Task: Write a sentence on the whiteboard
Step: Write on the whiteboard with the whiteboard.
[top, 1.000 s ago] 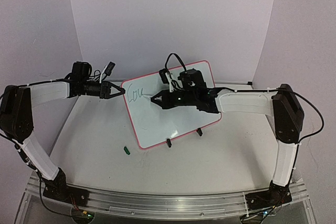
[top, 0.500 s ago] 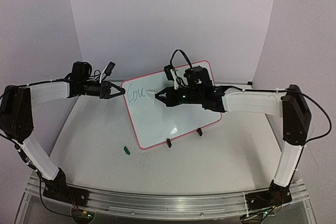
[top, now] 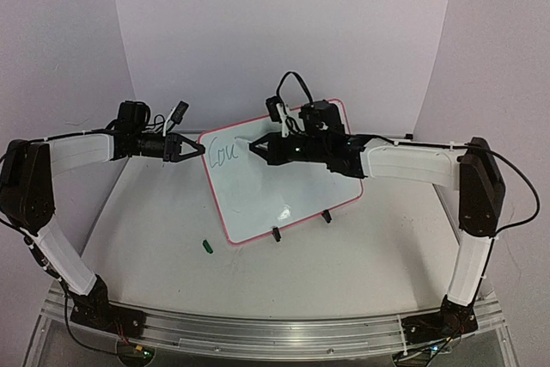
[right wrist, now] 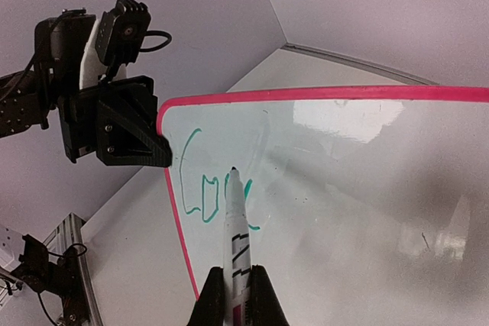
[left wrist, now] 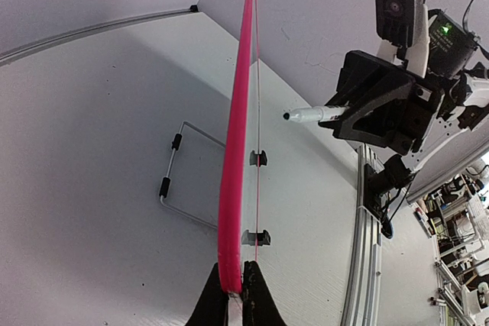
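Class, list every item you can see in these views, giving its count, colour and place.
whiteboard: one, white with red-pink frame, propped mid-table
writing: one short piece, green, whiteboard's upper left
clip feet: two, black, whiteboard's lower edge
wire stand: one, silver with black sleeves, behind whiteboard
marker: one, white, tip just off whiteboard
small piece: one, green, table, before whiteboard
table: one, white, beneath everything
left gripper: black, shut on whiteboard's edge
right gripper: black, shut on marker
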Motion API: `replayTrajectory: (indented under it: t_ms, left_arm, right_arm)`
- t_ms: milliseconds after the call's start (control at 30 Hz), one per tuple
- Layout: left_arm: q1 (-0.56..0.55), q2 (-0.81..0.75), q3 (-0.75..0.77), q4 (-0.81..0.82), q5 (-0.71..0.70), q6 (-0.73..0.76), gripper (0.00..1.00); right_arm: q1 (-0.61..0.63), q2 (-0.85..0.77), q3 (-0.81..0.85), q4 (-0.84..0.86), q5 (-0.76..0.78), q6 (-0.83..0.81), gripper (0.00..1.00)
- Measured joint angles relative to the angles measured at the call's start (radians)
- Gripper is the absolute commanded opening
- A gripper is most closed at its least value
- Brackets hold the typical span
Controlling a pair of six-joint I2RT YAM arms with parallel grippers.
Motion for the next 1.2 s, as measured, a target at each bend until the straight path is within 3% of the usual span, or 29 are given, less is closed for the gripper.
replayTrajectory:
  t_ms: [567,1200]
  left_arm:
    - [0.000,0.000,0.000,0.000,-0.004,-0.001,0.00]
    - [0.000,-0.002,0.000,-0.007,-0.011,-0.001,0.00]
  right_arm:
    - [0.000,0.048,0.018,-0.005,0.031,0.014,0.00]
    - [0.000,0.011,-0.088,0.027,0.019,0.014,0.00]
